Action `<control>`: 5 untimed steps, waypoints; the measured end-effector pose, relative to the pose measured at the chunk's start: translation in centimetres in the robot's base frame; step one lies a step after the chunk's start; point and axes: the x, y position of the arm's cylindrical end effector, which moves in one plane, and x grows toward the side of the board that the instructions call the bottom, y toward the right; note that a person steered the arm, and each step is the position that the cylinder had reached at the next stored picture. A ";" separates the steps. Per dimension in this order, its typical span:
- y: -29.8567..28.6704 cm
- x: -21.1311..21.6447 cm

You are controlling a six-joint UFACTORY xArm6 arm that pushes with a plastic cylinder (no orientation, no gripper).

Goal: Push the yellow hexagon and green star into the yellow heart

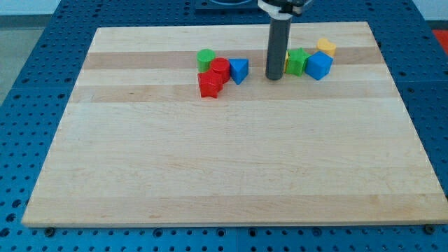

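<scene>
While the matte dark rod stood upright on the pale wood-grain board (231, 175), my tip (273, 78) sat just left of the green star (297, 61); a yellow block (325, 47), shape unclear, lay beyond a blue block (319, 66).

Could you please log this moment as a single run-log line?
my tip: just left of green star | blue block: right of star | yellow block: behind | contact: unclear

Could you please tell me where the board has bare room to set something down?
Everything below the red blocks is bare board, as are both upper corners. The top strip is crowded: green cylinder, blue block, my tip, green star, blue cube, yellow block.
</scene>
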 end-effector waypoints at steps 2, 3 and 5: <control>1.8 0.0; -2.2 0.6; -2.2 -4.5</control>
